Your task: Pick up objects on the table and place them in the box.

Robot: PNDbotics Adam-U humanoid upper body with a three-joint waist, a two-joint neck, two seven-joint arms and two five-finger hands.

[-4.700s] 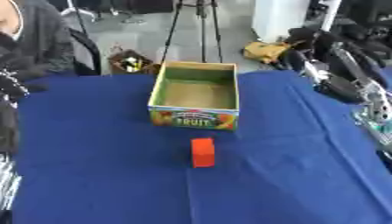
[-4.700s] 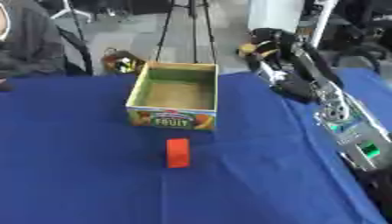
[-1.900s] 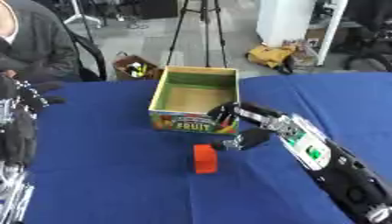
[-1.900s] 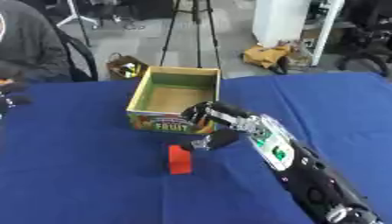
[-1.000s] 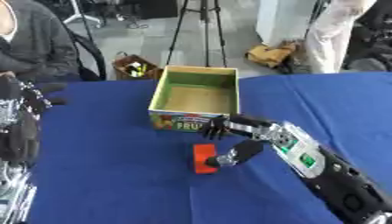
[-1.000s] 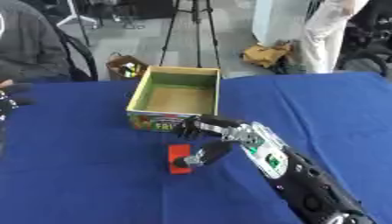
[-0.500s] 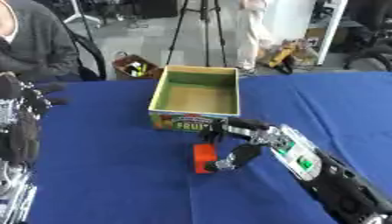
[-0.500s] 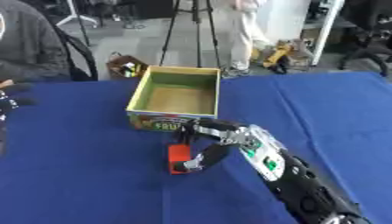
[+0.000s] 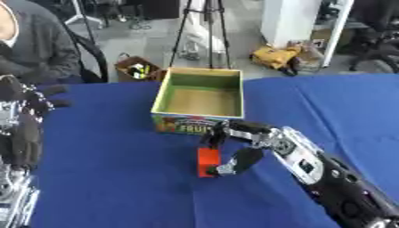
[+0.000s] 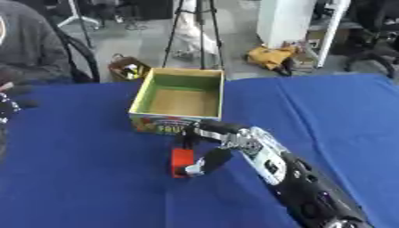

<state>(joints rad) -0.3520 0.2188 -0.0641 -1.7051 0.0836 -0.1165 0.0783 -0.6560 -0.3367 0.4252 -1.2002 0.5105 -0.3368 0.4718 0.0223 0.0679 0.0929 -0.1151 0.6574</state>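
Your right robot hand (image 9: pixel 234 147) is already at the small upright red block (image 9: pixel 207 161), which stands on the blue cloth-covered tabletop (image 9: pixel 117 178) just in front of the open cardboard box with the yellow-green inside (image 9: pixel 199 95). The block sits on the hand's left side: fingers reach over its top edge from the box side, and the thumb comes in low against its near right corner, so the hand reads as curled round the block, a pinch along its length. The block's long axis runs straight up, and it looks to be resting on the cloth, not yet lifted.

The box lies directly beyond the block, very near, so I judge the coming move to be a short lift up and away from you, clearing the printed front wall.

Your left robot hand (image 9: pixel 23 111) is far left of the box, well apart; whether its fingers are apart or together I cannot tell.

The box's front panel reads "FRUIT"; the smaller print above it is not legible.
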